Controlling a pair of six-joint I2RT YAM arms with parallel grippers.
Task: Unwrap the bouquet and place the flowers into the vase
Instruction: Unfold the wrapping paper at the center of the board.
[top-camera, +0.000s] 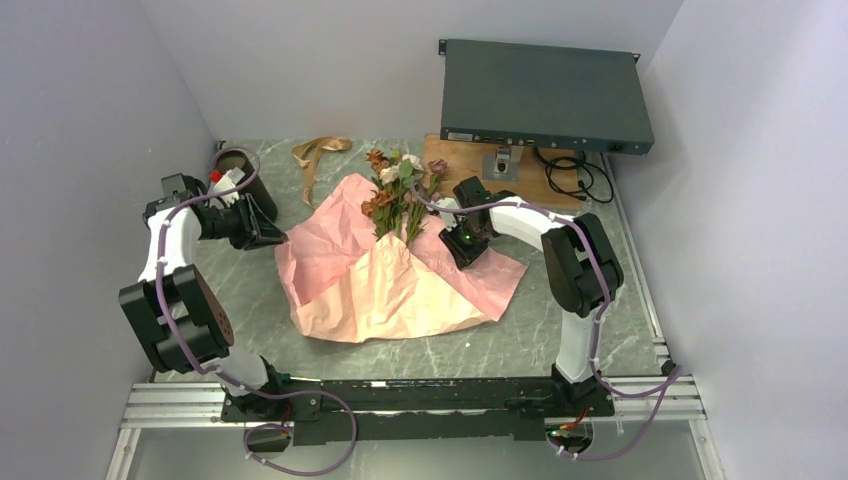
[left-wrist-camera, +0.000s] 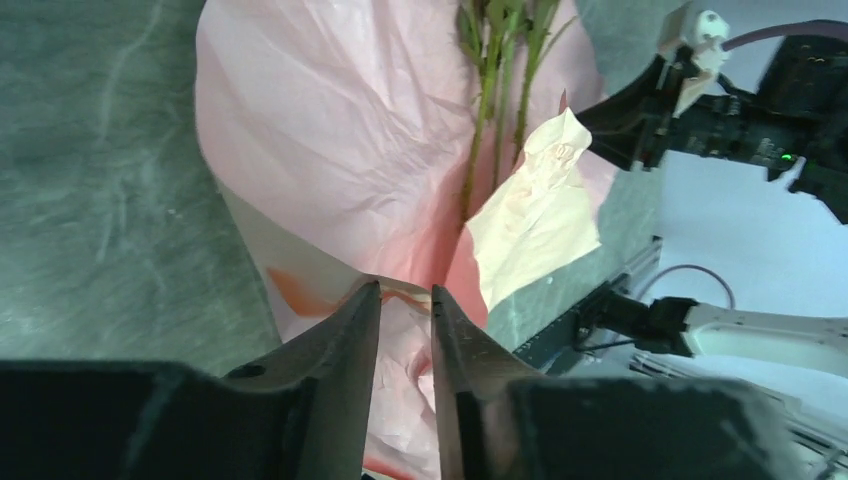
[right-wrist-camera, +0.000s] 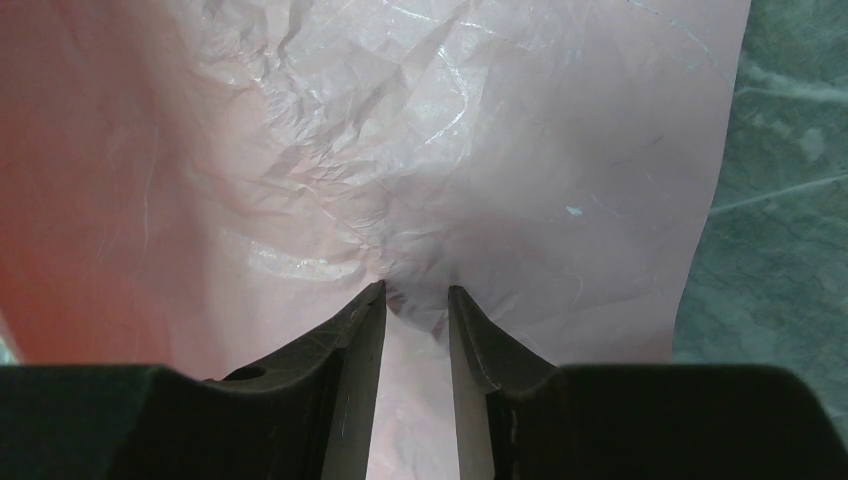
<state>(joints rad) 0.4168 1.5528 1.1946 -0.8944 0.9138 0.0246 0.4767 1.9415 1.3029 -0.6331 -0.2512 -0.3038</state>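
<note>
Showing what overhead hides, wrist views catch right tool (right-wrist-camera: 417, 290) open over pink paper (right-wrist-camera: 300, 150); left tool (left-wrist-camera: 405, 290): cannot tell.

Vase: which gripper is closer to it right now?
Left. The left gripper is right beside the vase, at the left edge of the pink paper; the right gripper is beyond the flowers, on the paper's right side, far from the vase.

flowers (top-camera: 400, 185) on opened pink paper (top-camera: 400, 290), black vase (top-camera: 262, 195) upright

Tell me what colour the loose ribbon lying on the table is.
Tan. The ribbon shows best in the top external view.
</note>
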